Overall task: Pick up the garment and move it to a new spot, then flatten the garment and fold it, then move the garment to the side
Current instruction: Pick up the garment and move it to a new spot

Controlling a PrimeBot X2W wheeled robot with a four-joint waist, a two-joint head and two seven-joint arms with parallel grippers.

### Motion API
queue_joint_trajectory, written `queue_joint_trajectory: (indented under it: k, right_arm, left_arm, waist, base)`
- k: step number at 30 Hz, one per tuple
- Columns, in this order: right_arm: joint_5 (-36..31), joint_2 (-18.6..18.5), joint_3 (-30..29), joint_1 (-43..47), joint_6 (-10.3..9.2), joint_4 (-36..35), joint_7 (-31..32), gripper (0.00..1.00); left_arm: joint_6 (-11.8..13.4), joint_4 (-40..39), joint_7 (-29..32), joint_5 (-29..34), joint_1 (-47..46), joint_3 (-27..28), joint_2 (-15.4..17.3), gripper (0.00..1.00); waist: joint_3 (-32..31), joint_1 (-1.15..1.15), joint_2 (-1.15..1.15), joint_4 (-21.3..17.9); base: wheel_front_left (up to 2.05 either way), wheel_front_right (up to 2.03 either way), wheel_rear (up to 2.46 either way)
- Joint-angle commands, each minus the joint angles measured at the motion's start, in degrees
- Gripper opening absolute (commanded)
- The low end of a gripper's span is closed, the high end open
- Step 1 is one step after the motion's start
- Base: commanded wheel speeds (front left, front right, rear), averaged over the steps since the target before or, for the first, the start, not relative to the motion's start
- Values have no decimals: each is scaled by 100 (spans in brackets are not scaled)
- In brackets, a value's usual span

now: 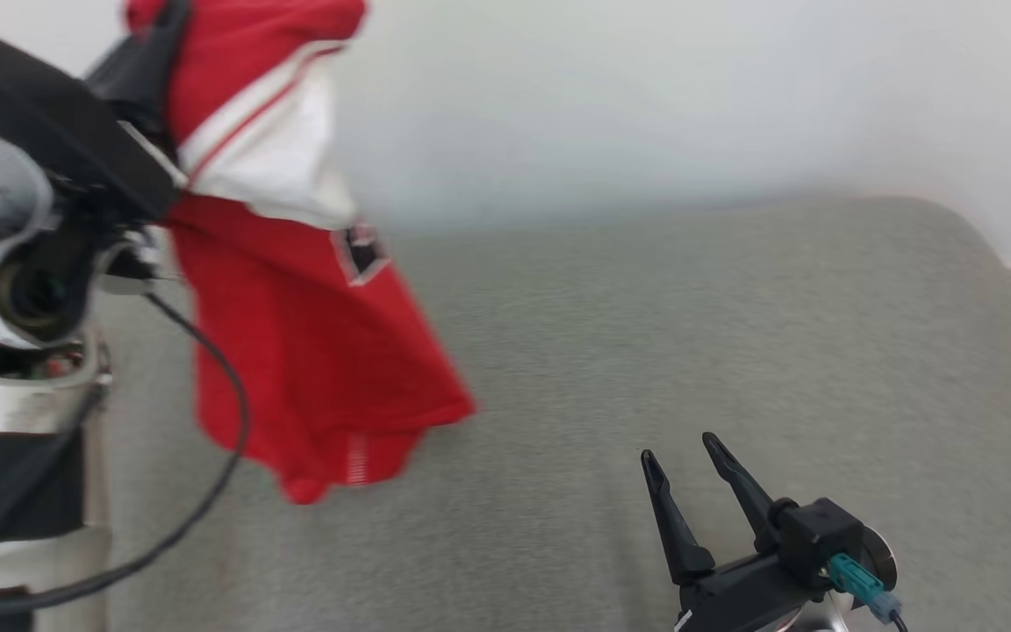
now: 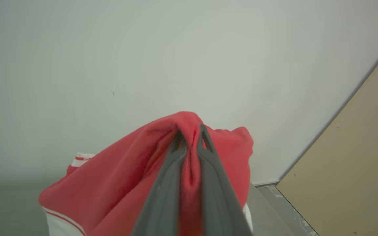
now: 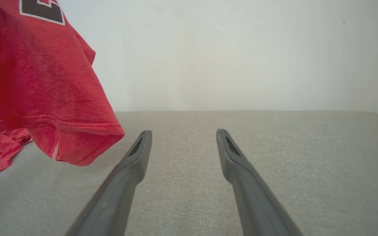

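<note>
The left pincer [image 2: 190,137] is shut tight on a fold of the red shirt [image 1: 312,333], with cloth bunched up between its two fingers. It holds that fold up high, so the shirt hangs down from it over the left part of the grey top [image 1: 734,307]. The shirt's long way runs up and down: the pinched fold is at the top, a white part is in the middle, and the hem is at the bottom. In the right wrist view the hem hangs just above the grey top, and a small red and white bit lower down looks like it rests there. The right pincer [image 1: 679,448] is low and near the grey top, with its fingers wide apart and nothing in them. They point at the wall. The shirt is to the left of this pincer and a little ahead, near but not touching. I think the shirt needs to go to a new spot, and the bare part of the grey top lies to its right, in front of the open pincer.
</note>
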Motion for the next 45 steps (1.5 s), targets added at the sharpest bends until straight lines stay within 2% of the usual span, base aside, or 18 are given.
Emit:
queue_joint_trajectory:
  k: [1,9,18,19,20,21,23,25,26,31,32,33,35,41,45]
  right_arm:
    - [-15,-10,-5,32,-12,-42,21,100]
    - [-25,-9,-14,71,-12,-210,142,100]
    - [-78,-7,12,104,-12,-349,224,100]
    - [-88,-8,10,120,-12,-353,241,100]
    - [-97,-8,5,126,-12,-359,254,100]
    - [-104,-8,-8,131,-12,-361,254,100]
    - [-118,-8,-43,146,-12,-375,272,100]
    - [-172,-8,-168,240,-12,-400,311,100]
    - [-172,-8,-168,240,-12,-400,311,100]
    - [-244,-9,-413,364,-12,-492,370,100]
    - [-244,-9,-413,364,-12,-492,370,100]
    - [-248,-8,-497,411,-12,-530,398,100]
    - [-257,-8,-604,463,-12,-581,413,100]
    - [-323,-9,-897,669,-12,-647,479,100]
    - [-376,-8,-1107,846,-12,-694,524,100]
  left_arm:
    - [-41,-26,-66,-45,97,-58,-138,0]
    - [-240,444,-530,116,881,-561,-656,0]
    - [-366,1863,-1821,645,1866,-1275,-940,1]
    - [-373,2031,-1962,700,1943,-1376,-959,30]
    - [-391,2167,-2107,717,1997,-1457,-977,93]
    - [-363,2292,-2259,711,2050,-1522,-987,100]
    - [-379,2461,-2576,705,2141,-1651,-1012,100]
    - [-402,2457,-3203,652,2284,-1758,-1017,100]
    - [-402,2457,-3203,652,2284,-1758,-1017,100]
    - [-447,2084,-4257,530,2677,-1852,-1019,100]
    - [-447,2084,-4257,530,2677,-1852,-1019,100]
    - [-404,1929,-4590,534,2925,-1766,-1008,100]
    - [-377,1778,-4885,664,3161,-1694,-839,100]
    - [-114,1278,-5277,1424,3931,-1441,-303,100]
    - [25,767,-5291,1911,4458,-989,-231,100]
  waist:
    - [-2,1,1,-672]
    - [186,1,1,-1264]
    - [366,1,1,-1521]
    - [364,1,1,-1517]
    - [362,1,1,-1510]
    - [351,1,1,-1493]
    - [311,1,1,-1438]
    - [226,1,1,-1287]
    - [226,1,1,-1287]
    - [61,1,1,-990]
    - [61,1,1,-990]
    - [0,1,1,-866]
    - [-49,1,1,-739]
    - [-182,1,1,-355]
    - [-236,1,1,-139]
  base:
    - [0,0,0]
    - [0,0,0]
    - [0,0,0]
    - [0,0,0]
    - [0,0,0]
    - [0,0,0]
    - [0,0,0]
    - [0,0,0]
    - [0,0,0]
    - [0,0,0]
    - [0,0,0]
    - [0,0,0]
    - [0,0,0]
    - [0,0,0]
    - [0,0,0]
